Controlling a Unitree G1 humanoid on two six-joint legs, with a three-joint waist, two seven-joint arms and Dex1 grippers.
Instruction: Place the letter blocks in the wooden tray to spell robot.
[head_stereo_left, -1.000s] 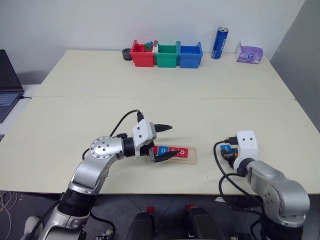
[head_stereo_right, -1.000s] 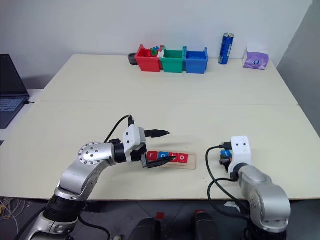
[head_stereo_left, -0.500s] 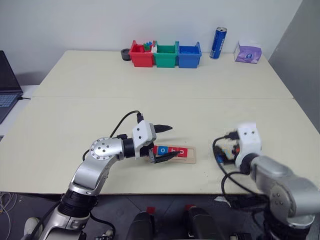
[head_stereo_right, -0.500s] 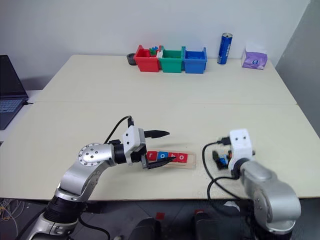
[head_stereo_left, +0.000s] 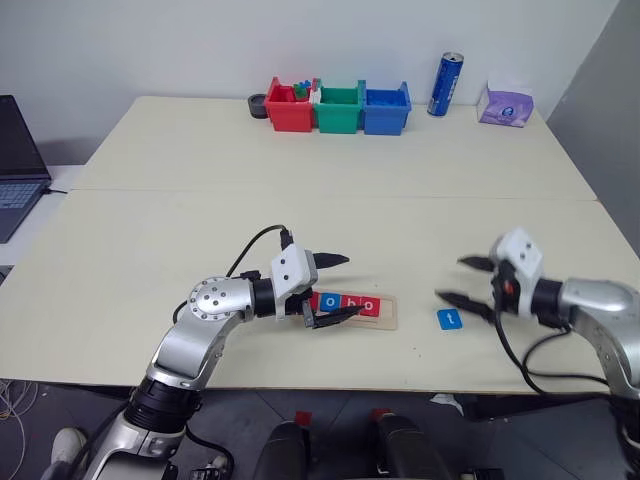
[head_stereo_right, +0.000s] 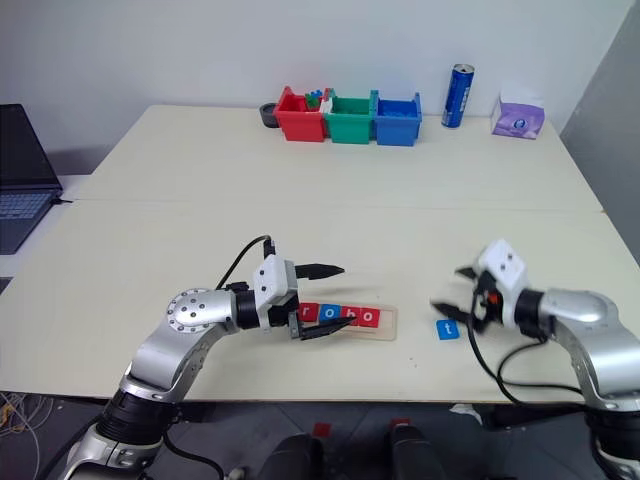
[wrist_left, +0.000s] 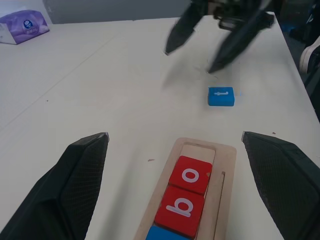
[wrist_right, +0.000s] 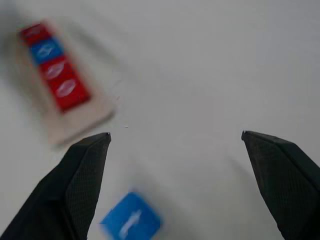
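Left wrist view looks straight along the wooden tray (wrist_left: 224, 165), the landmark for everything else. Four letter blocks (head_stereo_left: 346, 303) sit in its groove, touching one another in a row; this view reads a red b and a red o, with one empty slot at the end nearest the right arm. The left gripper (head_stereo_left: 334, 288) straddles the tray's opposite end with its fingers spread wide, one on each side of the tray and holding nothing. It looks placed there to steady the strip while the last tile goes in.

The blue t block (head_stereo_left: 449, 319) lies flat on the table (head_stereo_left: 200, 230), a short way off the open end of the tray, letter up. Just beyond it, on the side away from the tray, hangs the right gripper (head_stereo_right: 452, 290), fingers fully spread and empty, tilted down toward the tile. By my reading the tile was set down loose for a cleaner regrasp.

Bare tabletop between tile and tray leaves open room for sliding or lifting the t in, though the table's near edge runs close along the tray's long side. Far past the tray, against the back edge, stand the red, green and blue bins (head_stereo_left: 339, 106), a blue can (head_stereo_left: 446, 84) and a tissue pack (head_stereo_left: 505, 104), well apart from the work.
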